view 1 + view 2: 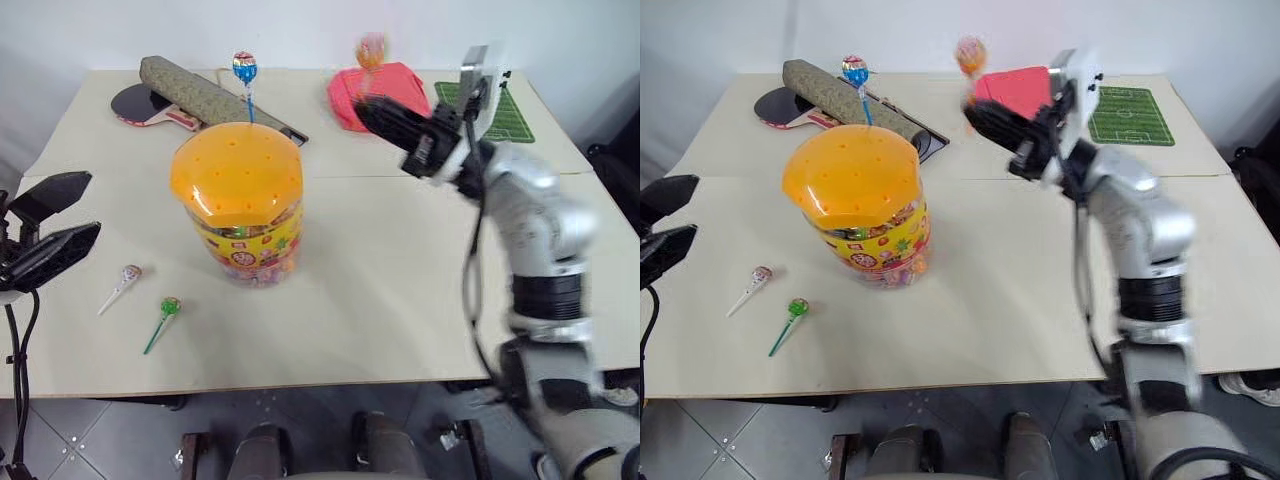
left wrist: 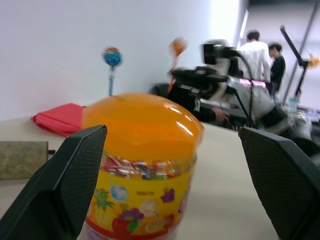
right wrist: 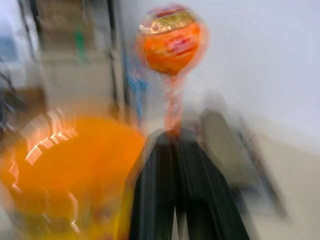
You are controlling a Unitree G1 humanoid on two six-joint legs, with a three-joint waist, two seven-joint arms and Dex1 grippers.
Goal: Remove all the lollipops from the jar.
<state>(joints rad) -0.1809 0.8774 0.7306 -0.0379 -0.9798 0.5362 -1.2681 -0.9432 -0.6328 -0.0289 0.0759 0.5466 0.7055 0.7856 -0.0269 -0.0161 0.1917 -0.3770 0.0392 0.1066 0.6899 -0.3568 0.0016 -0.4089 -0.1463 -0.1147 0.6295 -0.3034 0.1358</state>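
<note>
- Beige tabletop [image 1: 400, 300] is carrying everything, with a white wall standing behind it.
- Above the table's far middle, the right gripper [image 1: 366, 106] is holding its two black fingers pinched together on the stick of the orange lollipop [image 1: 371, 50]; the candy head is standing up above the fingertips, clear of the jar.
- Behind that gripper, a red cloth [image 1: 350, 95] is lying on the table, and a green pitch-printed mat [image 1: 512, 118] is sitting at the far right.
- The jar [image 1: 240, 215] is standing upright left of the gripper, its orange holed lid [image 1: 236, 172] on and its yellow printed label facing the robot.
- The blue lollipop [image 1: 244, 68] is sticking up from the lid's far side on its stick.
- Beyond the jar, a table-tennis paddle [image 1: 140, 104] and a long mottled roll [image 1: 200, 95] are lying near the far left.
- Two lollipops are lying flat on the table left of the jar: the pink one on a white stick [image 1: 131, 273] and the green one on a green stick [image 1: 170, 306], near each other but apart.
- At the left edge, the left gripper [image 1: 48, 222] is hovering with its fingers spread wide, holding nothing, pointed toward the jar.
</note>
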